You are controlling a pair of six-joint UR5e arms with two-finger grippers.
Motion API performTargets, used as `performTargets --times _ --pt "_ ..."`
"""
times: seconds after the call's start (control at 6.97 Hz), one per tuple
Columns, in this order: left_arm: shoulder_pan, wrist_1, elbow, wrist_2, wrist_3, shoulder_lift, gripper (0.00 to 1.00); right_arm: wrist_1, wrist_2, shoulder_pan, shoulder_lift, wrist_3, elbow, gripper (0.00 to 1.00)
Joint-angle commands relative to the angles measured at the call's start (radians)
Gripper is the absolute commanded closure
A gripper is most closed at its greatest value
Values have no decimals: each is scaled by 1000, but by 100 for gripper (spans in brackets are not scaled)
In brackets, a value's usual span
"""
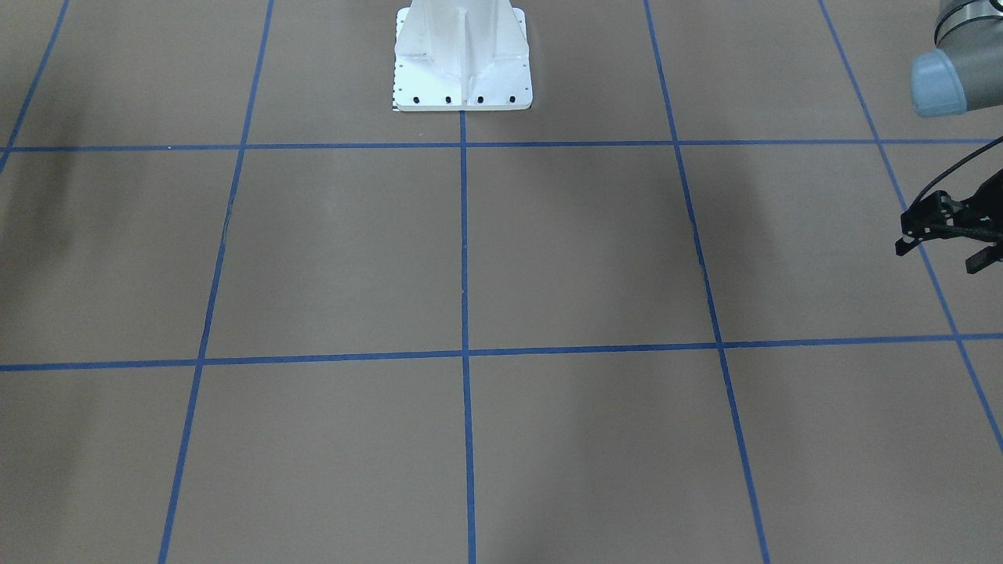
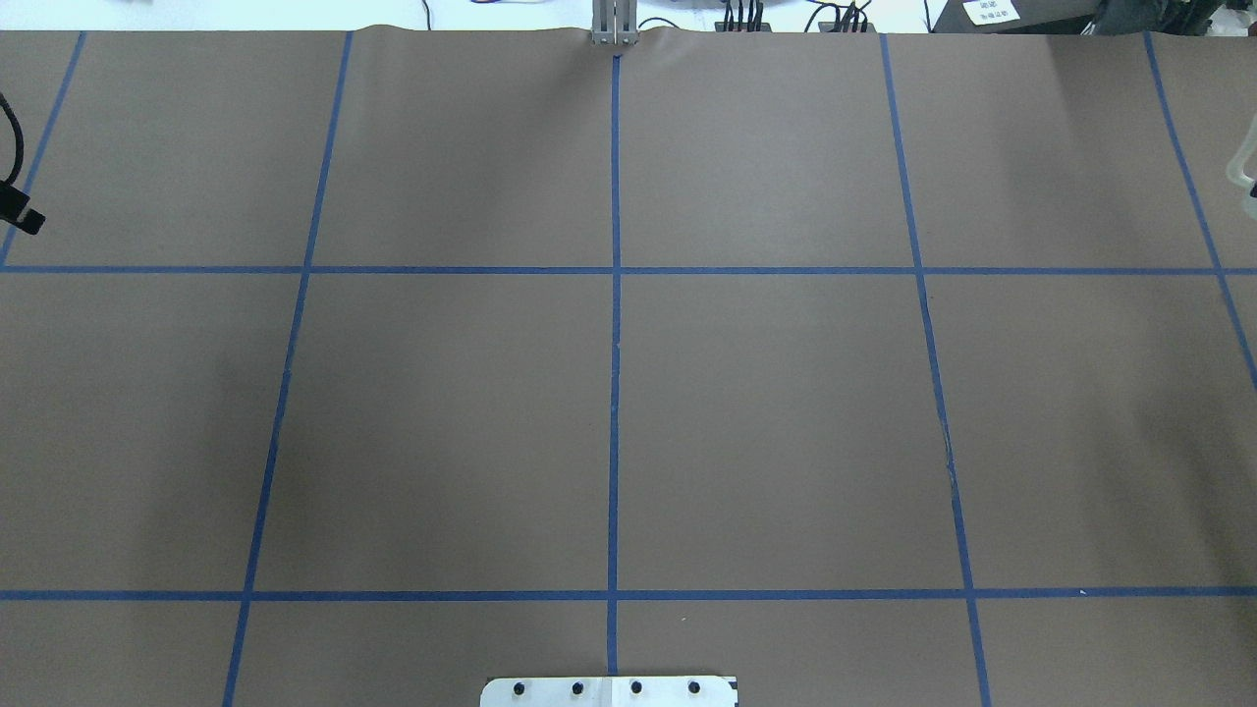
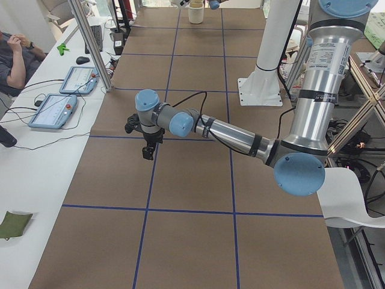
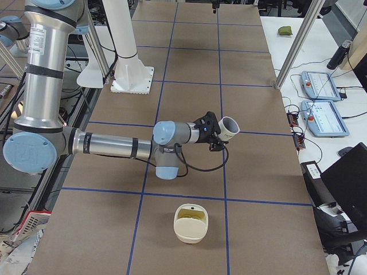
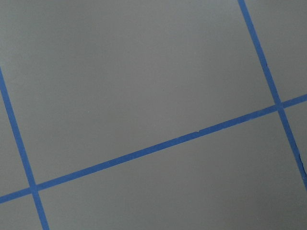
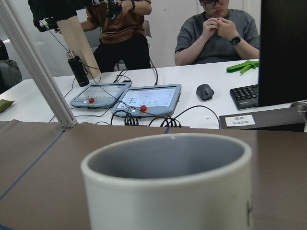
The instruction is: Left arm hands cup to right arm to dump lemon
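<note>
Brown-papered counter (image 2: 786,393), divided into rectangles by blue tape lines (image 2: 615,393). Along its far side runs a white desk (image 6: 192,74) carrying two tablet-like pendants (image 6: 148,98) with trailing cables, a mouse (image 6: 205,91), a keyboard (image 6: 245,96), a black bottle (image 6: 76,68) and a dark monitor (image 6: 283,48). An aluminium post (image 6: 33,72) rises at the counter's edge. Two persons (image 6: 216,33) are behind the desk, in front of a pale wall (image 6: 168,19). The lighting is even and diffuse, and shadows on the paper are soft.
</note>
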State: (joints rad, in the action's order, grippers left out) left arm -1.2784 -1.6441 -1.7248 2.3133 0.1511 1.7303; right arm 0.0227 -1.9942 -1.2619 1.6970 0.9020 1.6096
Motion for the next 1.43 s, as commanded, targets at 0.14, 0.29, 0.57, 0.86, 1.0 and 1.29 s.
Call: performTargets --times 0.14,0.29,0.57,0.86,1.0,1.29 --pt "7 10 10 0 11 12 0 292 44 157 -277 -3 0 63" --pt "10 45 10 1 12 28 0 346 154 255 -359 -30 -25 63" --pt "14 93 16 11 168 112 0 432 398 425 -480 -41 -72 64" --pt "36 90 53 142 394 222 0 482 552 521 -548 -90 -76 67" --pt "54 87 54 178 518 276 0 526 611 560 -586 -203 -80 67" --pt "131 79 53 179 768 394 0 595 748 628 -622 -400 -82 66"
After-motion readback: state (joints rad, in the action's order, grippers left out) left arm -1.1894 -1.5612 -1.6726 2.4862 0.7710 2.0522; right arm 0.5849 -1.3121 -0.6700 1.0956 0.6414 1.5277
